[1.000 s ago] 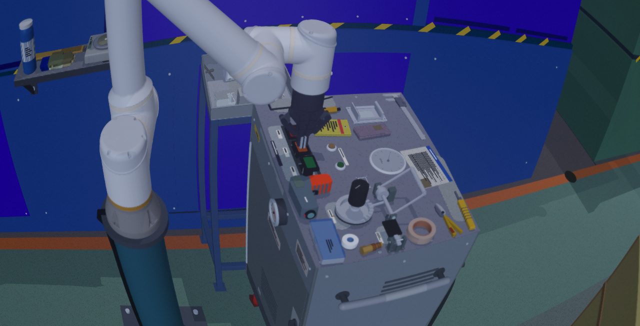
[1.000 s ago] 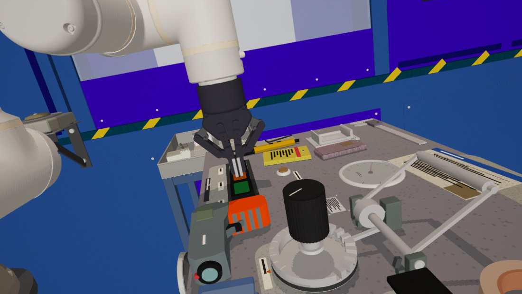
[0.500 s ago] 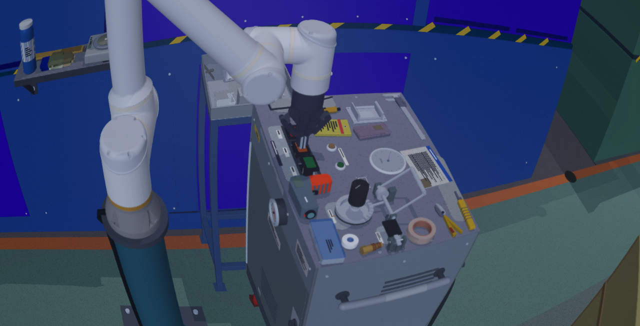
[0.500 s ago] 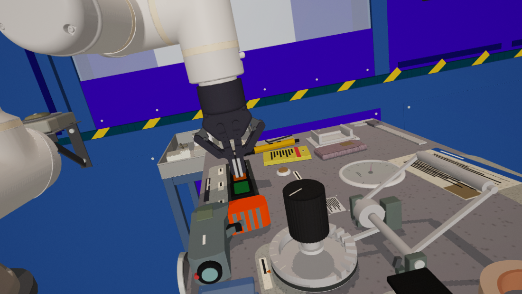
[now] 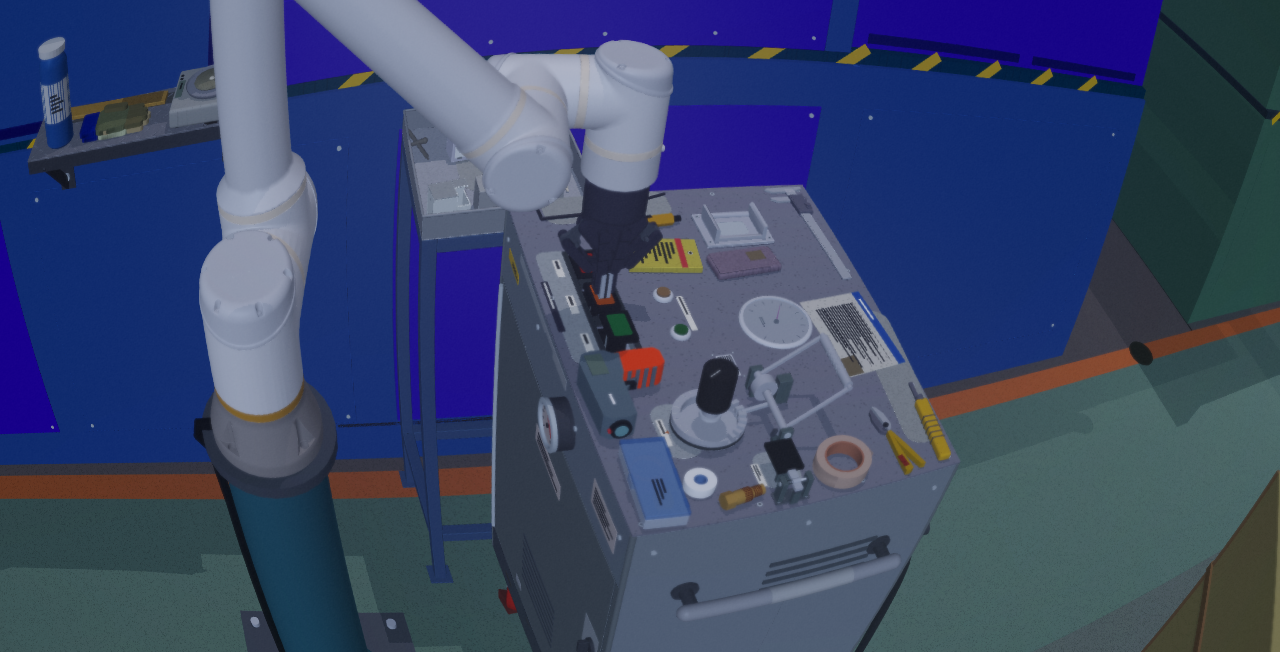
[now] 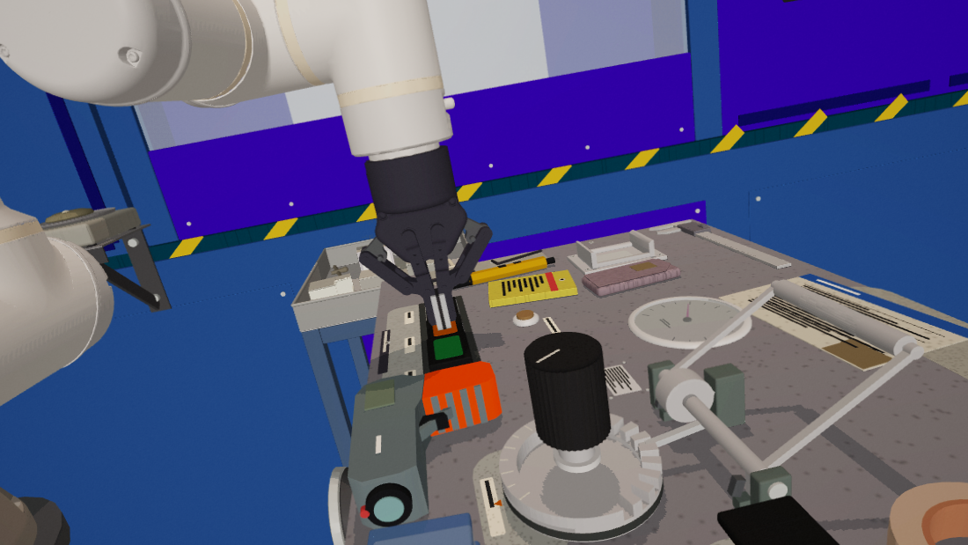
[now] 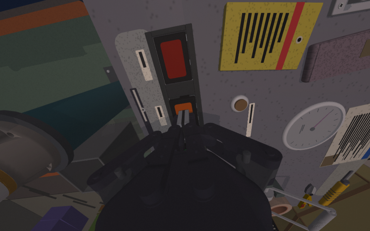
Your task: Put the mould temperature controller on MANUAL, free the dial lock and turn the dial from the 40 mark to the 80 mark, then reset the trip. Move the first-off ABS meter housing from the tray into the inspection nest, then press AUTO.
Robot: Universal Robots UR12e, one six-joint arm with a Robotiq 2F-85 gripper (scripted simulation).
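The orange button (image 7: 183,108) in the black button strip is partly hidden under my fingertips. A red button (image 7: 174,58) sits beyond it in the strip, and a green button (image 6: 447,348) sits on the near side. The black dial (image 6: 567,392) stands on its toothed ring further along the controller top. The lock lever (image 5: 810,380) reaches across beside it. A small tray (image 5: 448,192) on a stand is behind the controller. The white nest (image 5: 732,225) sits at the far edge. My gripper (image 6: 441,316) points down onto the orange button, closed and empty.
The controller cabinet (image 5: 716,433) carries a round gauge (image 5: 774,322), a yellow card (image 6: 532,287), a purple block (image 6: 629,275), a tape roll (image 5: 842,459) and an orange guard (image 6: 460,396). My arm's pedestal (image 5: 286,514) stands left of it.
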